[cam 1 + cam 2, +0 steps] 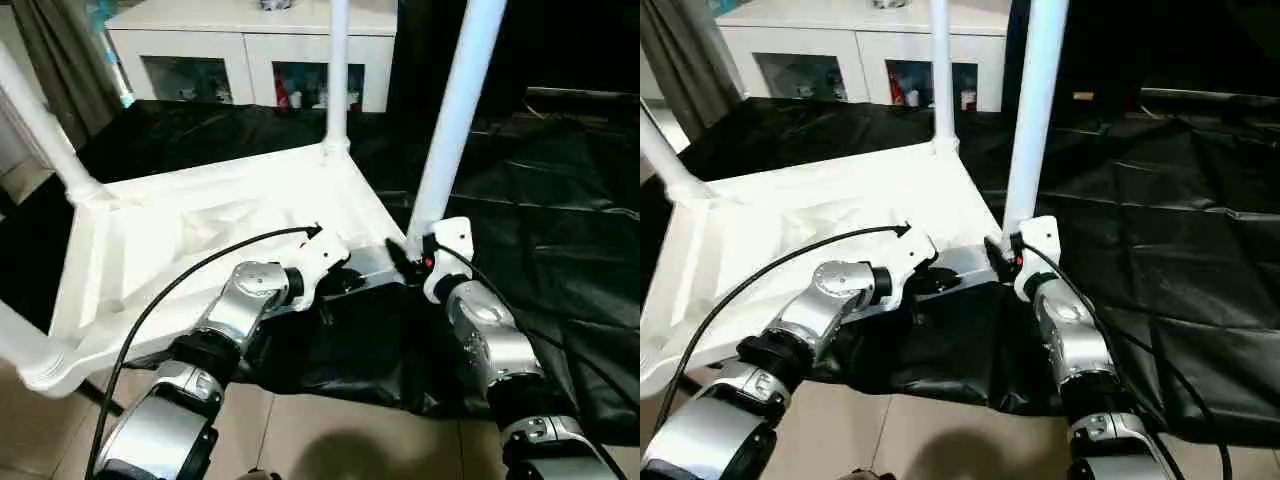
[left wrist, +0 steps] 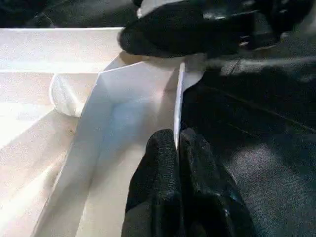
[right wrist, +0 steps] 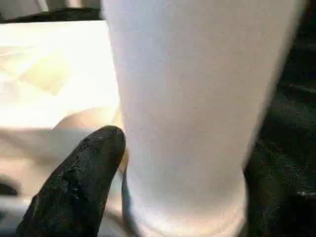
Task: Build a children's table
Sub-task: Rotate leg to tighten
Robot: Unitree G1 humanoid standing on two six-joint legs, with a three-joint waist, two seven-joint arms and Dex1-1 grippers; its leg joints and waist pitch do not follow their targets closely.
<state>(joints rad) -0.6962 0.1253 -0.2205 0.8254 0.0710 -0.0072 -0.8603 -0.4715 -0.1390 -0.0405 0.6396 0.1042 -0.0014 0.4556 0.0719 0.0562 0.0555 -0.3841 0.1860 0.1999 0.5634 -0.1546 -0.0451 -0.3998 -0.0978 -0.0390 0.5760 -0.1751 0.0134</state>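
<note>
Nowhere legible writing: table [image 1: 200, 225] plain white.

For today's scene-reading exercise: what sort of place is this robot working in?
Probably a home-like room: a white glass-door cabinet holding small items, a grey curtain, and black sheeting spread over the floor.

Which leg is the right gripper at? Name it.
The near-right corner's leg, rising beside the right gripper; the other legs stand at the far and left corners.
</note>
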